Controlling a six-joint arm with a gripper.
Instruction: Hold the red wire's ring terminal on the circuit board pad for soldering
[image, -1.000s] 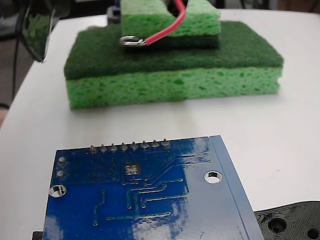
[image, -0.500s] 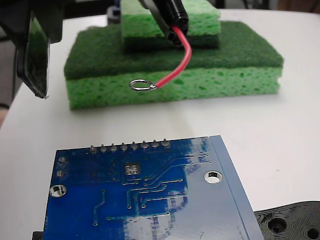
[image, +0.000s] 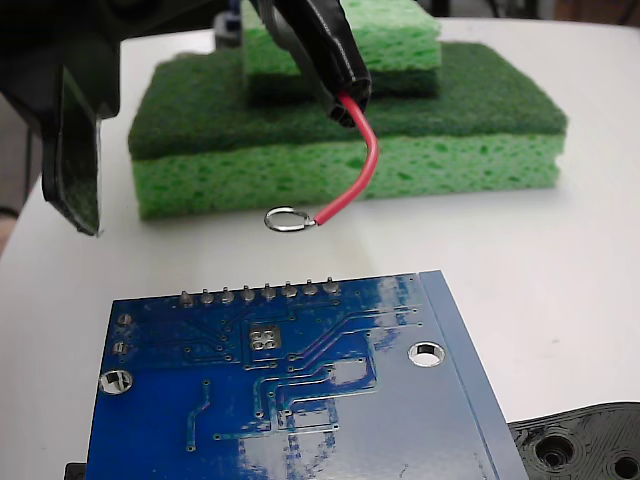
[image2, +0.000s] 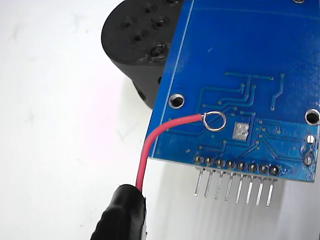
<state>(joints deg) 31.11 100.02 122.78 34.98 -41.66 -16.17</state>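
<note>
Descent toward the circuit board (image: 290, 400), one second on: ring terminal (image: 288, 219) lowered from level with the upper sponge, past the face of the lower green sponge (image: 345, 150), to a hover over bare white table (image: 560, 250) between sponge and board. Red wire (image: 355, 180) curved down from its black sleeve (image: 325, 55), sleeve carried at the arm's end, held in mid-air. Dark blurred part (image: 70, 150) of the arm at left, close to the fixed camera. In the wrist view, ring terminal (image2: 215, 121) seen over the blue board, just left of the pad (image2: 241, 131), not yet centred on it. Judged: carry well advanced, ring still aloft and apart from the silver pad (image: 264, 339); further lowering and a slight sideways correction needed before contact
</note>
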